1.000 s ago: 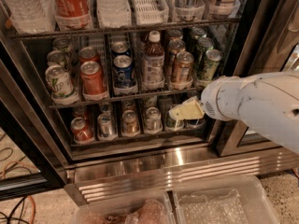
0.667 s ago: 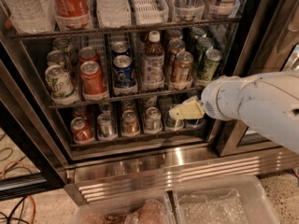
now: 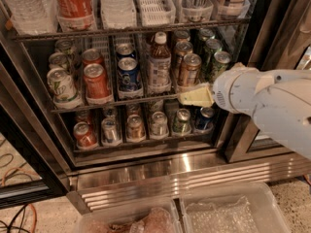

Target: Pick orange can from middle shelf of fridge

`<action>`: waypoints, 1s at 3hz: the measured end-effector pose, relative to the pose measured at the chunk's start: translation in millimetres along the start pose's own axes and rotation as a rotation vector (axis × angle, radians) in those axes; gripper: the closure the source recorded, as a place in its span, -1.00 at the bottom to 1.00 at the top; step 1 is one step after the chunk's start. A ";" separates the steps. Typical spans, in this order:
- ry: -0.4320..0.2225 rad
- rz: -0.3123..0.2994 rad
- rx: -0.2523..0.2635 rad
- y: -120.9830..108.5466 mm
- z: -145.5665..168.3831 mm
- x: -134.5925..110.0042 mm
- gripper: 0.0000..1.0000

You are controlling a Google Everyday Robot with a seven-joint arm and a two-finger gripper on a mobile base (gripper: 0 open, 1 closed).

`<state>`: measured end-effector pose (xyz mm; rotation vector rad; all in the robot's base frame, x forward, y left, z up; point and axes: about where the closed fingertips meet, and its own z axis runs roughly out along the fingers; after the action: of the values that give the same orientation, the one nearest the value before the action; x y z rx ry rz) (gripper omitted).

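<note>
The fridge point(image 3: 160, 171) stands open, with a ribbed steel base. On its middle shelf point(image 3: 116, 102) the orange can point(image 3: 188, 70) stands at the front of a lane right of centre, coppery with a silver lid. More cans of its kind stand behind it. My gripper point(image 3: 193, 96), pale yellow at the tip of my white arm point(image 3: 267, 103), is at the shelf's front edge just below the orange can. It holds nothing that I can see.
On the same shelf are red-orange cans point(image 3: 95, 81), a blue can point(image 3: 128, 73), a white-capped bottle point(image 3: 159, 64) and green cans point(image 3: 219, 64). Small cans point(image 3: 135, 126) line the shelf below; large bottles point(image 3: 73, 4) stand above. The black door frame point(image 3: 272, 38) is right; plastic bins point(image 3: 228, 212) lie below.
My gripper has risen from in front of the lower shelf's cans to the middle shelf's front edge, below the orange can. The cans have not moved.
</note>
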<state>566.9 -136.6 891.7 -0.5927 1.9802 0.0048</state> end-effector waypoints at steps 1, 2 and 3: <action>-0.057 0.010 0.073 -26.6 -9.8 -11.2 -1.00; -0.073 0.031 0.101 -29.7 -16.1 -15.1 -1.00; -0.102 0.113 0.083 -14.9 -15.4 -24.3 -1.00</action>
<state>568.6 -143.8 923.3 -0.4180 1.9022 0.0221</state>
